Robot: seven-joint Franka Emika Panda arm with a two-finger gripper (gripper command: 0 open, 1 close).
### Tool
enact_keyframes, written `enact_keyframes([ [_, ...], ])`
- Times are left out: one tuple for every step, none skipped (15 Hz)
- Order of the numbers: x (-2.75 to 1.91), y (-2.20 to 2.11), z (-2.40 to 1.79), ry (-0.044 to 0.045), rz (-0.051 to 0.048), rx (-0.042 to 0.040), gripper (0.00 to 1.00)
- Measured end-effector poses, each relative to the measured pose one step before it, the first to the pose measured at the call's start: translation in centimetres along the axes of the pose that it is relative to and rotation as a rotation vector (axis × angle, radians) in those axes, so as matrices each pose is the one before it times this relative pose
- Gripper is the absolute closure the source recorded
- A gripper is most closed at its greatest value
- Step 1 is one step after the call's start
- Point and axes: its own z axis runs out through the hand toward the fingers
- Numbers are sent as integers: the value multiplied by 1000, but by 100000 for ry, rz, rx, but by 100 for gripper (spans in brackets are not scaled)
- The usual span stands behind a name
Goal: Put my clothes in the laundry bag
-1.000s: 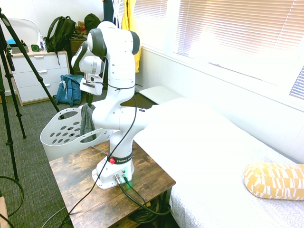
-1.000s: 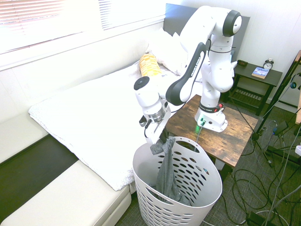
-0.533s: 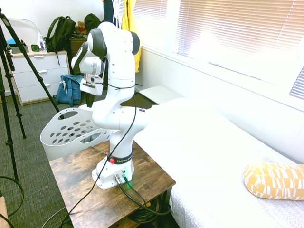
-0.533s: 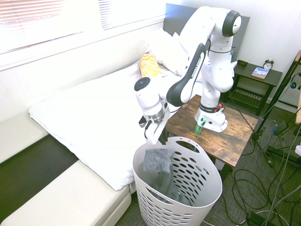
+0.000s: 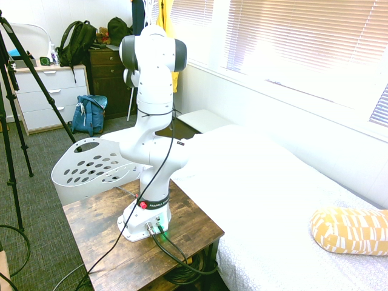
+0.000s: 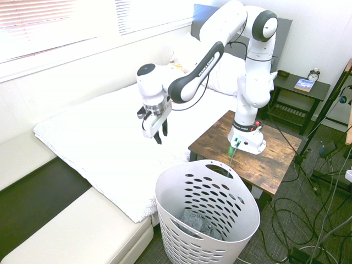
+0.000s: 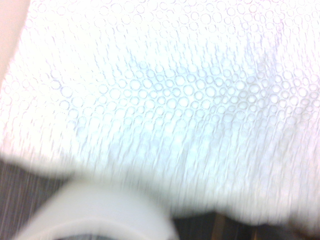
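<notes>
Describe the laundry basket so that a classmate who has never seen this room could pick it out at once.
Find the bed, then the wooden side table beside it. On the floor at that table's corner stands the laundry basket: white plastic, oval holes in its sides, a grey garment lying at its bottom.

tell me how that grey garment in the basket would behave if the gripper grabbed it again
The grey garment lies crumpled at the bottom of the white laundry basket, so it is probably floppy and would drape from a pinch. It looks light for its bulk. Soft cloth seems unlikely to slip, roll or break.
</notes>
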Motion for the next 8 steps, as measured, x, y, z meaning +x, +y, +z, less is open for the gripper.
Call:
enact_keyframes([
  [4376, 489, -332, 3446, 975, 2032, 0],
  [4507, 893, -12, 2652, 1999, 1383, 0],
  [4614, 1382, 343, 2121, 2478, 671, 0],
  [4912, 1980, 595, 1822, 2969, -210, 0],
  [4610, 2341, 649, 1481, 2761, -716, 0],
  [4275, 2681, 698, 1660, 2188, -1628, 0],
  [3872, 2963, 764, 1607, 2119, -1645, 0],
  [3301, 2935, 691, 970, 2154, -1007, 0],
])
